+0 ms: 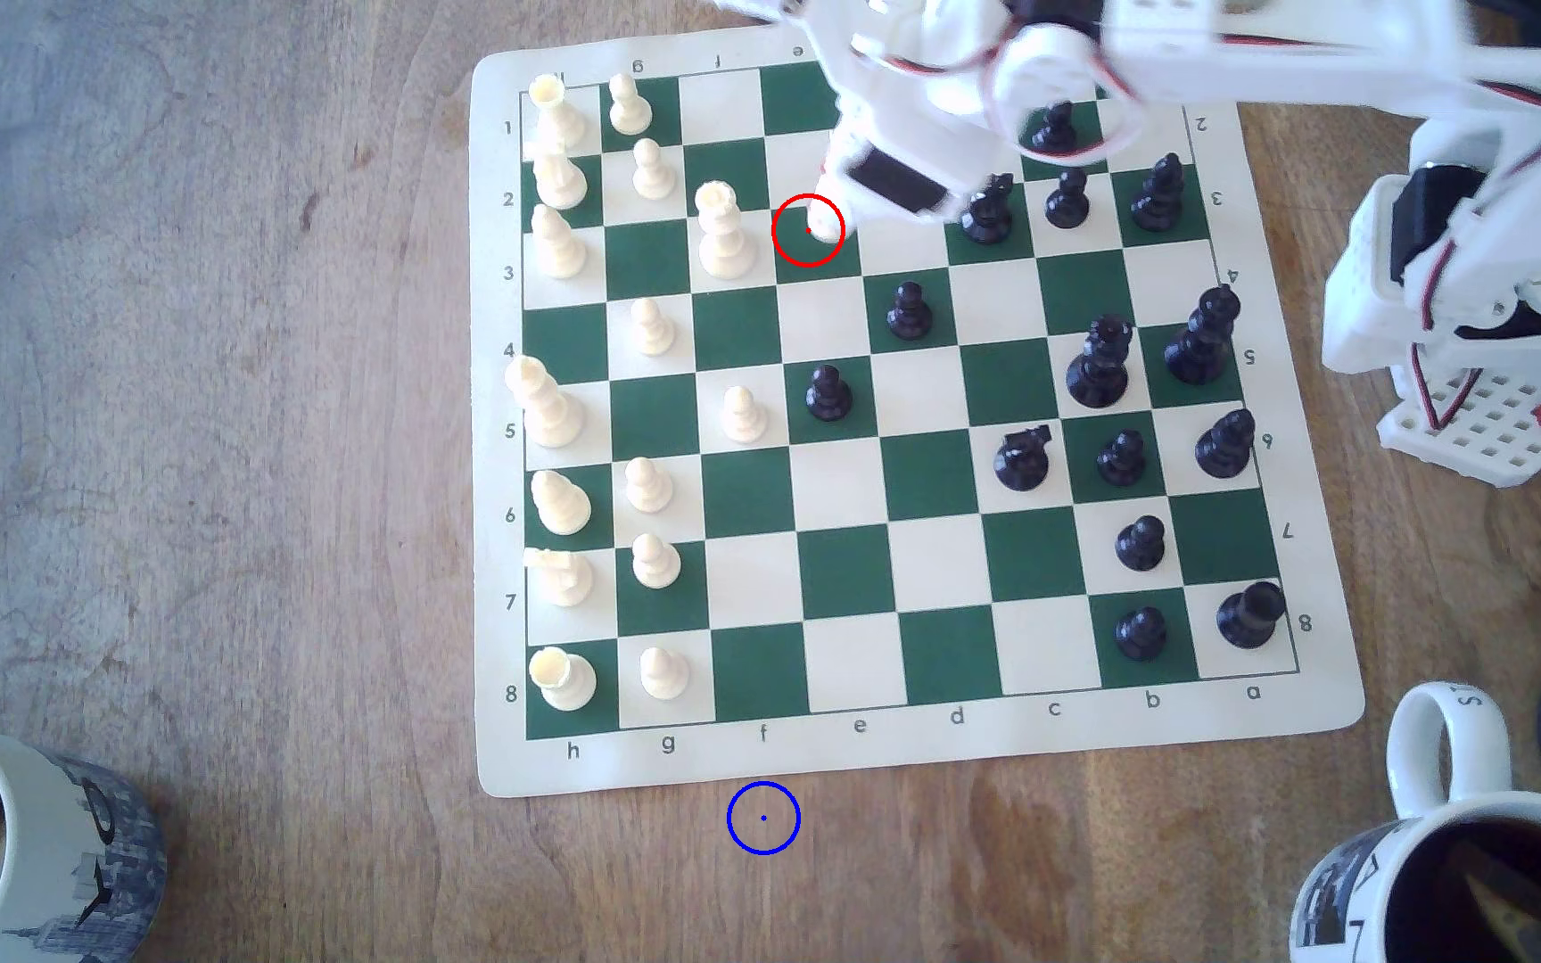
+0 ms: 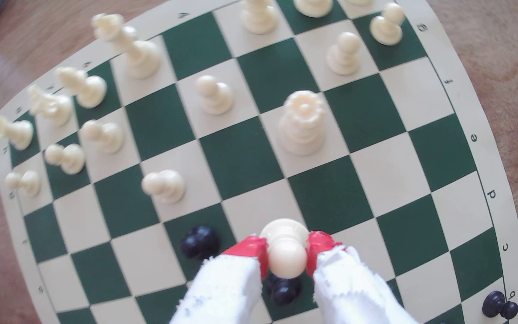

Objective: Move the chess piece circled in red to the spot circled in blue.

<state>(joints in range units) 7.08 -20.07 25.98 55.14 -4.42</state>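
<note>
The cream-white pawn (image 2: 286, 249) sits between the red-tipped fingers (image 2: 251, 249) of my gripper (image 2: 287, 254), which press on its neck and ball head from both sides. In the exterior view the pawn (image 1: 827, 231) shows in the red ring over the green-and-cream board (image 1: 850, 574), with my gripper (image 1: 838, 211) lifting it off the board. Its base no longer touches the board. The blue ring with its centre dot (image 1: 763, 818) lies on bare wood just beyond the board's near edge, below column f.
A taller cream crowned piece (image 1: 720, 231) stands one square to the exterior view's left of the pawn. Black pieces (image 1: 987, 211) stand close on its right. Black pawns (image 1: 828, 393) are in mid-board. Mugs sit at the lower left (image 1: 16, 843) and lower right (image 1: 1471, 861).
</note>
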